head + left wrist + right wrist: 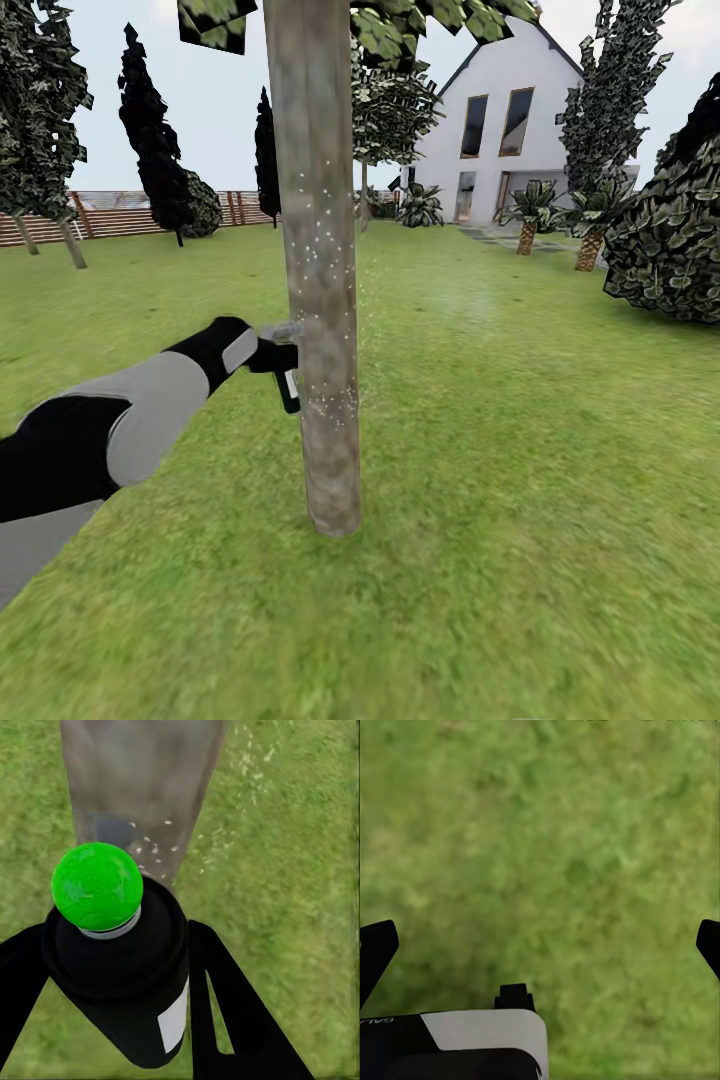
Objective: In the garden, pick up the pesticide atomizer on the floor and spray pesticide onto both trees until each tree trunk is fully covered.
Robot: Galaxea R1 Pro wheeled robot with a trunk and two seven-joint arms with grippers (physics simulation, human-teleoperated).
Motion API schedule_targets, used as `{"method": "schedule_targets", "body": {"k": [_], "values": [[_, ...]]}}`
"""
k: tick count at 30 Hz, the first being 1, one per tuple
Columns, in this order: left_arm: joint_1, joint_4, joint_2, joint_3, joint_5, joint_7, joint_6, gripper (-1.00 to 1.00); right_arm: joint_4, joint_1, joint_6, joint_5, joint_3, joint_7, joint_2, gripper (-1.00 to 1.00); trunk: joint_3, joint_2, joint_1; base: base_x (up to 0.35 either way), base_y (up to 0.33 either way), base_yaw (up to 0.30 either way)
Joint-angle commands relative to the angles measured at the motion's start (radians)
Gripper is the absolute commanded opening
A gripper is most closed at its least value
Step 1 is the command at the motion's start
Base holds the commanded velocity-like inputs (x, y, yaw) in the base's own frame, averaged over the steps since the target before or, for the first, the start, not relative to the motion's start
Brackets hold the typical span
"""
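The left tool (pixel 278 358) is clamped on the atomizer (pixel 124 967), whose green-capped head is pointed at the trunk (pixel 318 270) directly ahead and just beside it. The bottle is held against the trunk's left flank at roughly mid-height; white droplets are seen speckling the bark and drifting off its right side. The trunk's long axis is upright, so coverage is judged to depend on the nozzle being carried up and down along it. The right tool (pixel 540 945) is seen spread wide and empty over the lawn (pixel 555 840).
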Motion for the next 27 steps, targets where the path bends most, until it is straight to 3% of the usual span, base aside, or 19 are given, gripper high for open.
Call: {"method": "schedule_targets", "body": {"k": [1, 3, 5, 17, 24, 26, 27], "values": [[0.009, -0.001, -0.012, -0.01, 0.005, -0.001, -0.005, -1.0, 0.003, -0.001, -0.005, -0.008, 0.008, 0.0, 0.0, 1.0, -0.001, -0.001, 0.0, 0.0, 0.0, 0.0], [0.038, -0.001, -0.038, -0.01, 0.005, -0.001, -0.02, -1.0, 0.003, -0.001, -0.005, -0.008, 0.008, 0.0, 0.0, 1.0, -0.001, -0.001, 0.0, 0.0, 0.0, 0.0], [0.053, -0.001, -0.044, -0.01, 0.005, -0.001, -0.025, -1.0, 0.003, -0.001, -0.005, -0.008, 0.008, -0.001, 0.0, 1.0, -0.001, -0.001, 0.0, 0.0, 0.0, 0.0], [0.236, -0.001, -0.045, -0.01, 0.003, -0.001, -0.128, -1.0, 0.003, -0.001, -0.005, -0.008, 0.008, 0.0, 0.0, 1.0, -0.001, -0.001, 0.0, 0.0, 0.0, 0.0], [0.26, -0.001, -0.044, -0.01, 0.003, -0.002, -0.172, -1.0, 0.003, -0.002, -0.005, -0.008, 0.008, 0.0, 0.0, 1.0, -0.001, -0.001, 0.0, 0.0, 0.0, 0.0], [0.274, -0.001, -0.041, -0.01, 0.003, -0.003, -0.219, -1.0, 0.003, -0.001, -0.005, -0.008, 0.008, 0.0, 0.0, 1.0, -0.001, -0.001, 0.0, 0.0, 0.0, 0.0], [0.299, -0.001, -0.039, -0.01, 0.004, -0.005, -0.301, -1.0, 0.002, -0.001, -0.005, -0.008, 0.008, 0.0, 0.0, 1.0, -0.001, -0.001, 0.0, 0.0, 0.0, 0.0]]}}
